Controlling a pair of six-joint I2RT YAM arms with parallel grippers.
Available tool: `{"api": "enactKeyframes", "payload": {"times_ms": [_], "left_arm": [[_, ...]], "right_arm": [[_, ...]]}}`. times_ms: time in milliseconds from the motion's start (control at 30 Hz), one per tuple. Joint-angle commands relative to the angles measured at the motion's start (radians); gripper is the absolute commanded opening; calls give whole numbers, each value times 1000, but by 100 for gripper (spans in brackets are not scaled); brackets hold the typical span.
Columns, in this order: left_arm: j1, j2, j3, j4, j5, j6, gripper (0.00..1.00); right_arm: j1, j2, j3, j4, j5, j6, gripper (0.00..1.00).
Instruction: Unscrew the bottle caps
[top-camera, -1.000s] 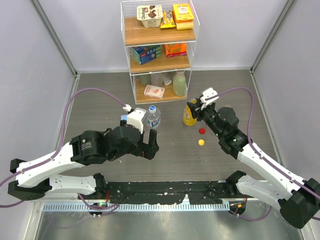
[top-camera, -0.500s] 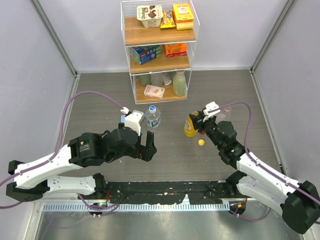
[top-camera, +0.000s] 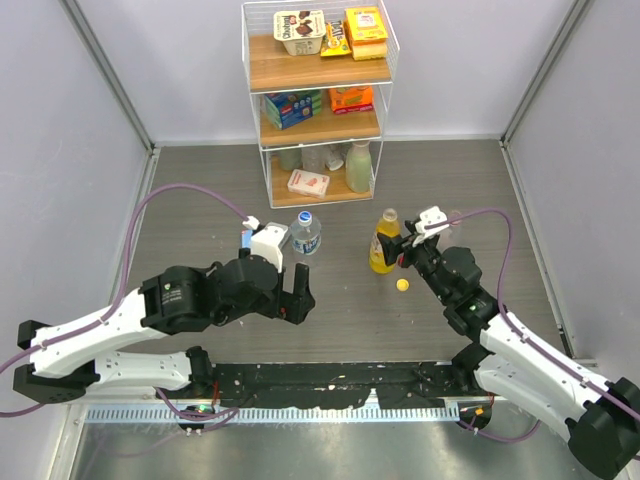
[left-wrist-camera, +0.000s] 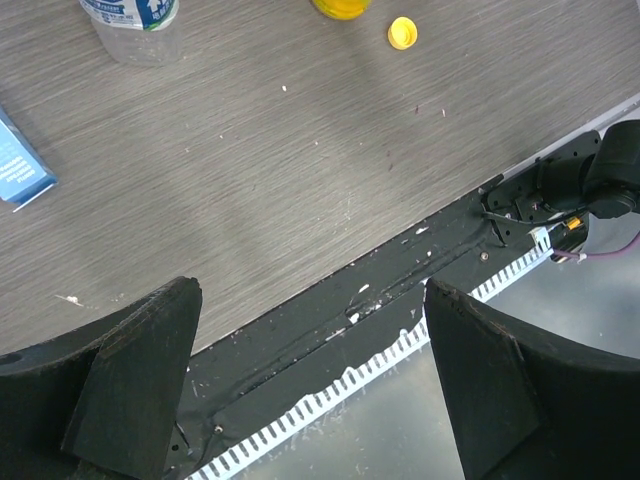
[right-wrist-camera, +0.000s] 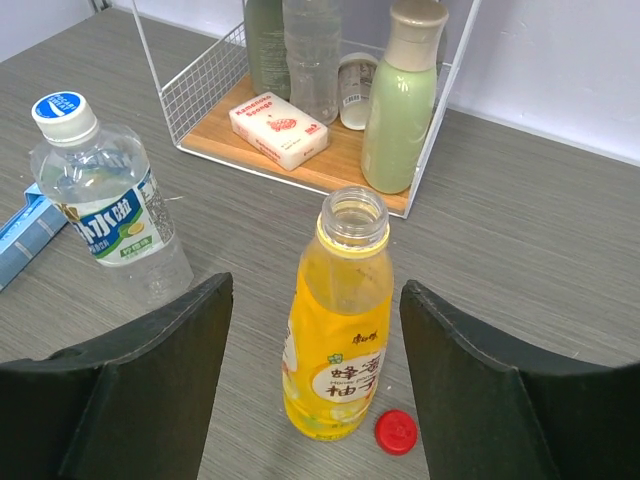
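Right tool (top-camera: 404, 256) facing open juice bottle (right-wrist-camera: 336, 372)

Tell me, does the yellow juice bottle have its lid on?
Off. The juice bottle has a bare, open mouth; a yellow cap lies beside it.

Yellow-orange juice bottle (right-wrist-camera: 338, 340), yellow label with dark lettering; red cap (right-wrist-camera: 396, 432) and yellow cap (top-camera: 402, 284) on grey-brown wood-grain table (top-camera: 200, 190). Clear water bottle (right-wrist-camera: 110, 220), blue cap (right-wrist-camera: 60, 108), blue-and-white label. Pale green bottle (right-wrist-camera: 400, 110) with cream cap (right-wrist-camera: 418, 15), white-and-red packet (right-wrist-camera: 278, 130), white wire rack (right-wrist-camera: 190, 90). Black left end effector (left-wrist-camera: 310, 290) and right end effector (right-wrist-camera: 315, 290), 2 alike
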Motion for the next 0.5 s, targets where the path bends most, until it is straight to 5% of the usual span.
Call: {"api": "enactKeyframes", "payload": {"times_ms": [0,467], "left_arm": [[2,-3,-6,32,-1,-27,96],[2,-35,-30,15,-18,-82,98]], "right_arm": [[4,-20,58,3,-19,24,74],[4,19,379,-253,-112,21,81]]}}
